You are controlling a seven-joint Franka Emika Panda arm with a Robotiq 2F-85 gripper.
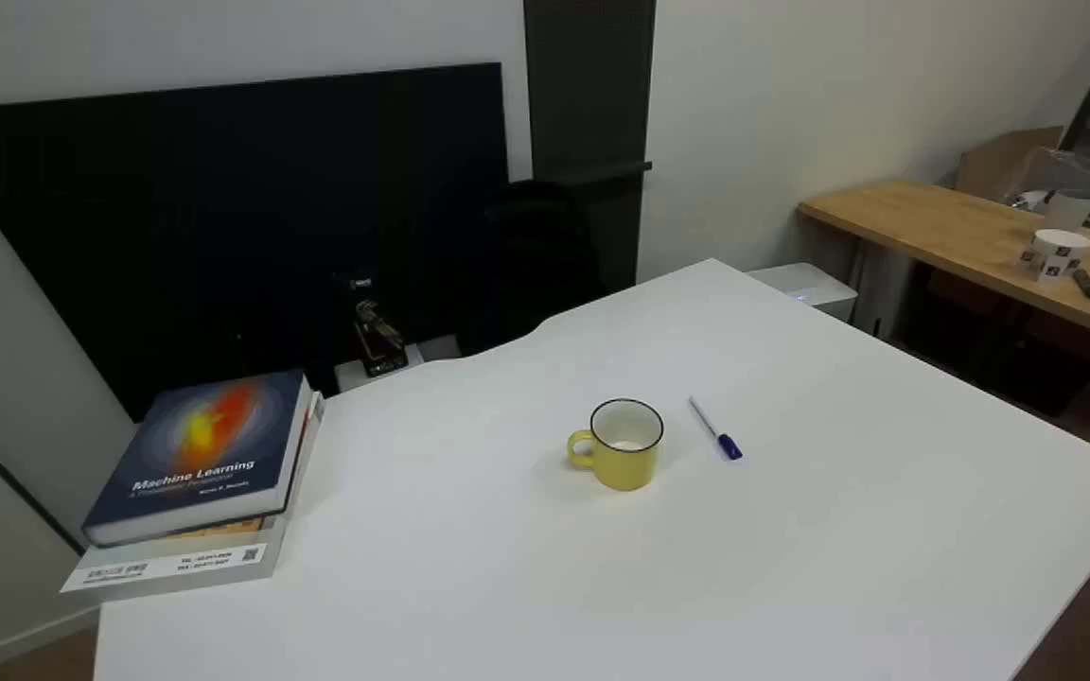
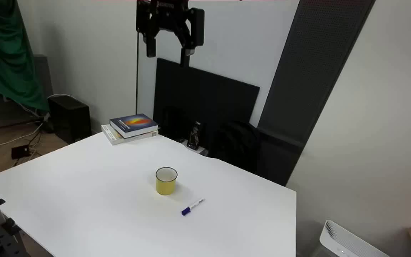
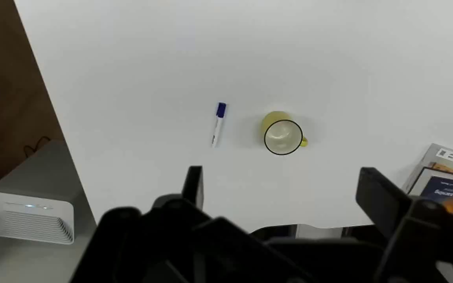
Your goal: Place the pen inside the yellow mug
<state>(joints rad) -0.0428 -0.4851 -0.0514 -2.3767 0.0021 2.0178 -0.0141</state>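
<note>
Clearly, nothing was in your grasp yet: the gripper (image 2: 168, 59) hung high over the tabletop (image 1: 469, 567), its fingers (image 3: 382, 198) wide apart with nothing between them. The pen (image 3: 218, 125) lay on the tabletop beside the yellow mug (image 1: 624, 467), not touching it, on the side away from the handle (image 1: 581, 448). The step in hand seemed the approach to the pen. The wrist view showed it lying nearly crosswise to your closing line, so a small turn seemed enough to pinch it squarely across the barrel (image 3: 216, 133). You wanted to come straight down, almost to the surface, and keep the nearer finger off the mug; a grip toward one end promised to leave the rest free to lead into the mouth.

The barrel was slim, whitish and straight, probably smooth plastic and apt to roll, with a dark blue cap (image 3: 221, 110). The mug stood upright, round and somewhat glossy, perhaps enamel or ceramic, dark at the rim and pale inside. Its mouth looked roomy for so thin a pen.
</note>
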